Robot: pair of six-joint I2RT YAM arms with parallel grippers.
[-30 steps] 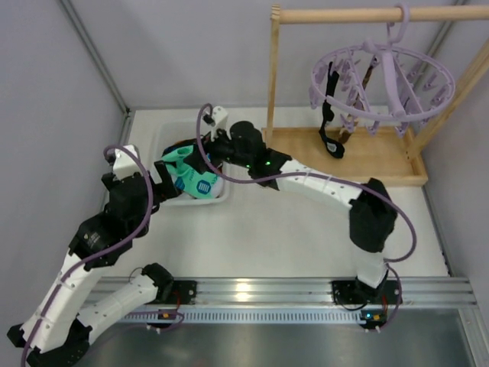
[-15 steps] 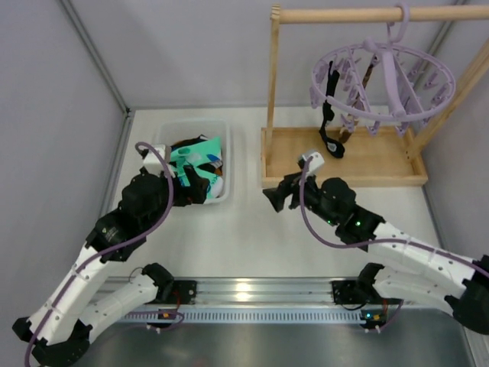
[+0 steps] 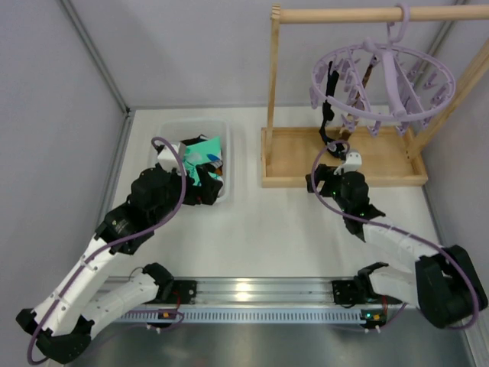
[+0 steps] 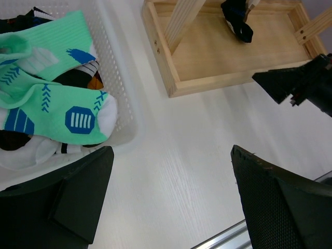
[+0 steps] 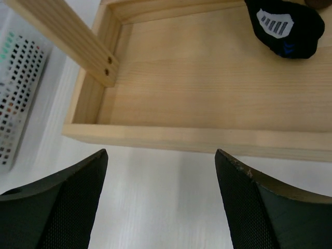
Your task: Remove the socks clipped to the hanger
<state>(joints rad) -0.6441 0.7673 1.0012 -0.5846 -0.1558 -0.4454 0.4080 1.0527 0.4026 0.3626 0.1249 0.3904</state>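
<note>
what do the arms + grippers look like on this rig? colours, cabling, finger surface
Both the left arm and right arm have white links with black joint housings. A lavender cable loops loosely along each. A small white box sits at each wrist. The left gripper and right gripper have broad black fingers with a fine grid texture on their inner faces.

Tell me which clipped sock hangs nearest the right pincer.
The black sock with the blue-white mark, on the hanger's left side; its toe dangles just beyond the right pincer. The brown sock hangs farther back.
</note>
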